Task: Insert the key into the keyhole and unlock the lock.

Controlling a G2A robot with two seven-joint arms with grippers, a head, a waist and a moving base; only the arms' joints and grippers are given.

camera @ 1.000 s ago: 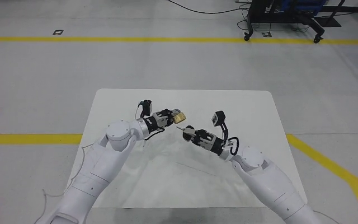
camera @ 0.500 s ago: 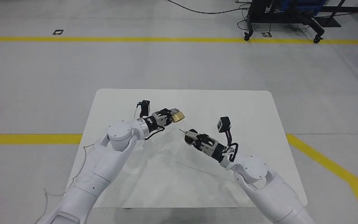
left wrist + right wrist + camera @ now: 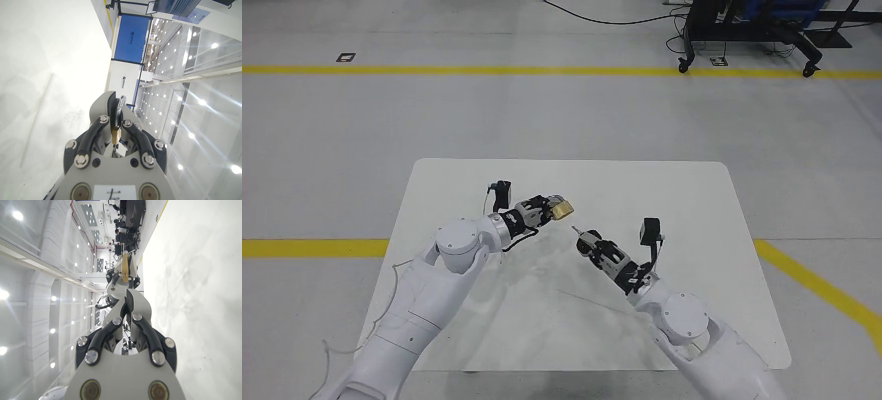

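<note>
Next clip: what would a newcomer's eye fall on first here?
The brass padlock stands out first, pinched in the left gripper over the middle of the white table. Close beside it, the right gripper points a key at the padlock, with a small gap between them.

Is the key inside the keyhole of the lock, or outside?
Outside: in the top view a gap separates the key from the lock.

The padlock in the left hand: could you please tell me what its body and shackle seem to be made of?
The padlock body looks like brass or brass-plated metal: yellow-gold, smooth, softly shiny. The shackle, clamped in the left hand, looks like polished or chromed steel: silver with bright highlights. Solid or plated cannot be told.
</note>
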